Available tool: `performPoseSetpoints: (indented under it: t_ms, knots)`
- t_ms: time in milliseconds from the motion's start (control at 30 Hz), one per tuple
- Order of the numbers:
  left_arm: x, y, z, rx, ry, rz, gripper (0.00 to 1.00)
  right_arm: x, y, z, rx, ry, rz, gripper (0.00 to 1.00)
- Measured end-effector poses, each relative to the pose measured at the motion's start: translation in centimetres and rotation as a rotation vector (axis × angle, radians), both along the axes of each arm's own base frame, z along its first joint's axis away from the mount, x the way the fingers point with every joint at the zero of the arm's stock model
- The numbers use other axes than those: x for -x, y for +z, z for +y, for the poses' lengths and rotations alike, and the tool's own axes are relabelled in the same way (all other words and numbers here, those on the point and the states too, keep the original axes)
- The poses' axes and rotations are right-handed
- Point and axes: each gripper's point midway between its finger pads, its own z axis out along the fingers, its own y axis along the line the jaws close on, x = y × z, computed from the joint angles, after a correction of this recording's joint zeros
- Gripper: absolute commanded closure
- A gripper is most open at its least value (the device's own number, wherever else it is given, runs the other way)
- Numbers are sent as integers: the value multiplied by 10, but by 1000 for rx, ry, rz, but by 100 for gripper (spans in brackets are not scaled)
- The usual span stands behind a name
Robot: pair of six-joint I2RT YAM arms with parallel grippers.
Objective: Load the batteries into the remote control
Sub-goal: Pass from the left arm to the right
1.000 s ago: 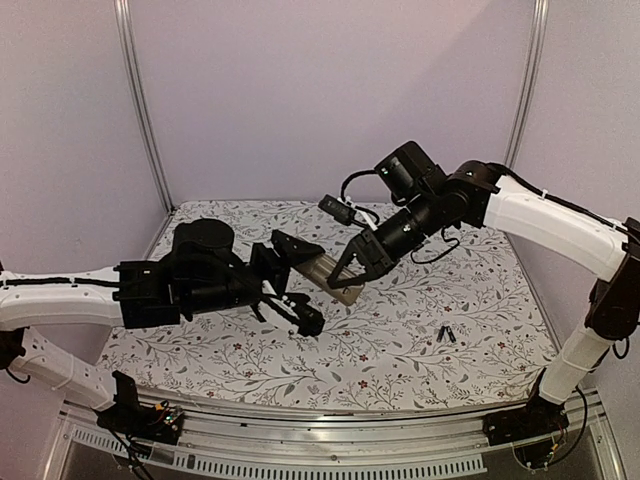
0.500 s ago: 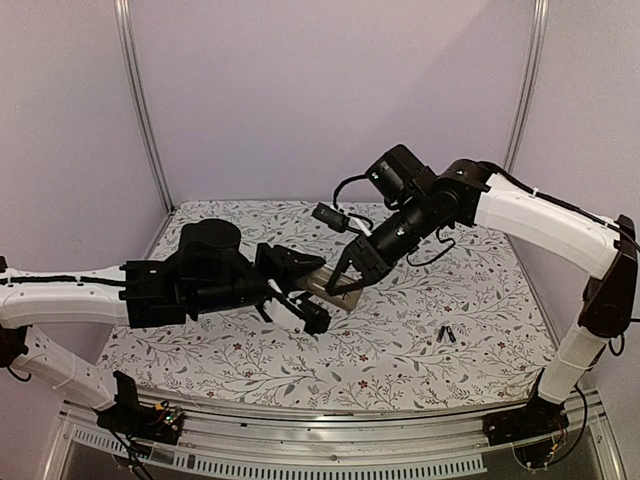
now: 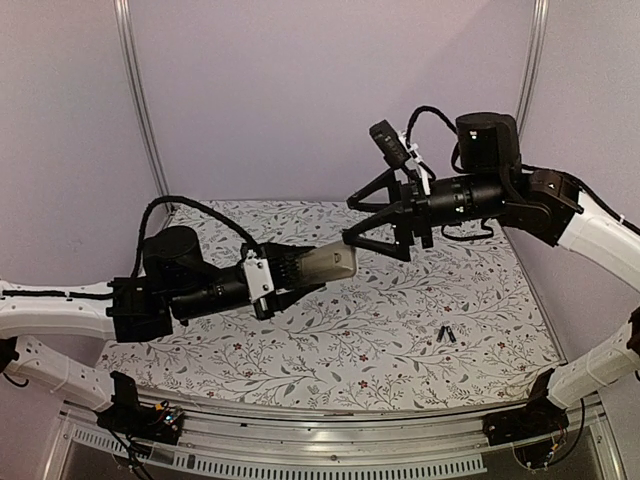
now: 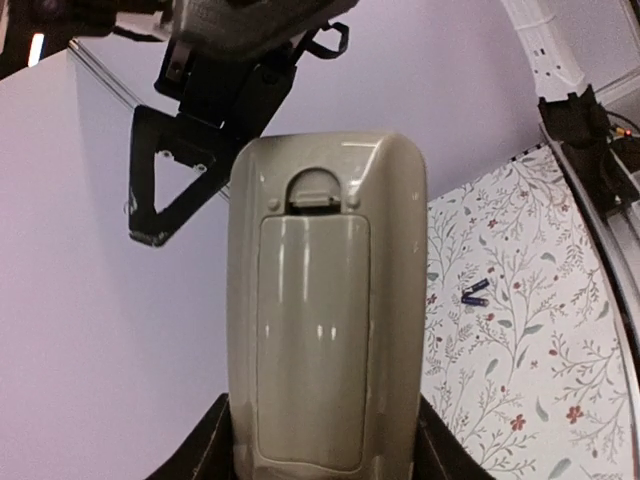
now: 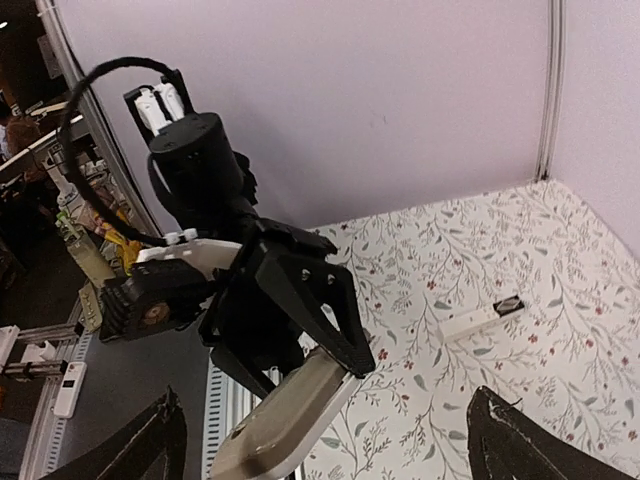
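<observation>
The beige remote control [image 3: 328, 264] is held above the table, with my left gripper [image 3: 298, 270] shut on its near end. In the left wrist view the remote control [image 4: 325, 300] shows its back with the battery cover closed, gripped by the left gripper [image 4: 325, 462] on both sides. My right gripper [image 3: 368, 218] stands open just beyond the remote's far end, touching nothing. From the right wrist, the right gripper [image 5: 330, 450] has its jaws wide apart, clear of the remote control [image 5: 290, 410]. Two small dark batteries [image 3: 445, 334] lie on the cloth at the right, also seen as batteries [image 4: 476, 293].
A floral cloth [image 3: 400, 330] covers the table. A small white bar with a dark end [image 5: 483, 316] lies on the cloth. Pale walls and metal corner posts [image 3: 140, 110] close in the back and sides.
The left gripper closed on the remote and took it over from the right gripper in mid-air. The right gripper let go, opened wide and drew back up to the right.
</observation>
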Motion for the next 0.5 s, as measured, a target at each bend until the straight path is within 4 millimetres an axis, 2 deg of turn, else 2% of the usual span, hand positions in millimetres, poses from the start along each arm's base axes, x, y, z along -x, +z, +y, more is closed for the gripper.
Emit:
performPoseSetpoints:
  t_ms: [100,233,367,500]
  knots:
    - [6,13,-2,136,-26,113,100,18,32,-20,-182,19,-156,1]
    - [7,38,-2,318,-47,233,100,33,52,-36,-341,30,-290,1]
    - [9,58,-3,443,-86,296,100,29,48,-25,-382,40,-320,1]
    - [12,65,-5,492,-122,333,100,28,33,-8,-377,65,-319,1]
